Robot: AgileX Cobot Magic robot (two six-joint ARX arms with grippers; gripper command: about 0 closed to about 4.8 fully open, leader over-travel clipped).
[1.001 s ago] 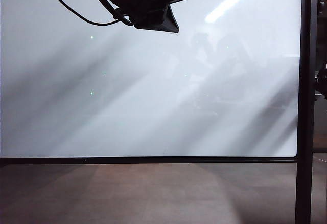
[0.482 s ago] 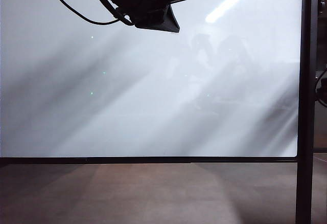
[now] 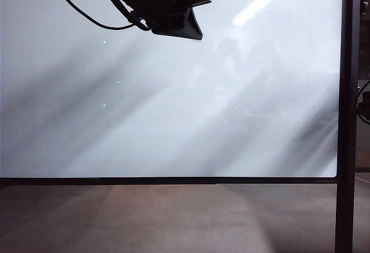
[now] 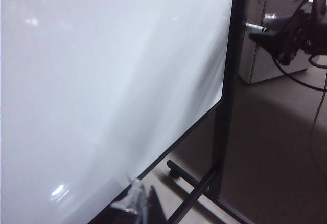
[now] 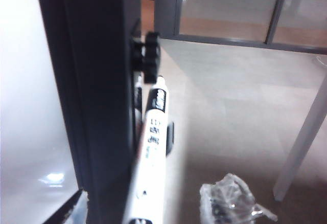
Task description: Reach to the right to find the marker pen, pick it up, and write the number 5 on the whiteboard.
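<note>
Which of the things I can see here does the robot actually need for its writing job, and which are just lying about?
For the job:
- white cylindrical marker pen with black lettering, beside the black post, close before the right claw's camera
- large glossy white whiteboard with thin black frame, nothing written yet

Just lying about:
- crumpled clear plastic wrapper on the floor
- white cabinet behind the board

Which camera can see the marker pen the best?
The right wrist view. The marker pen fills the middle of that picture, white with black print, beside the whiteboard's black post. The left wrist view shows the pen only small, by the post, and the exterior view shows the whiteboard, blank so far, and no pen.
</note>
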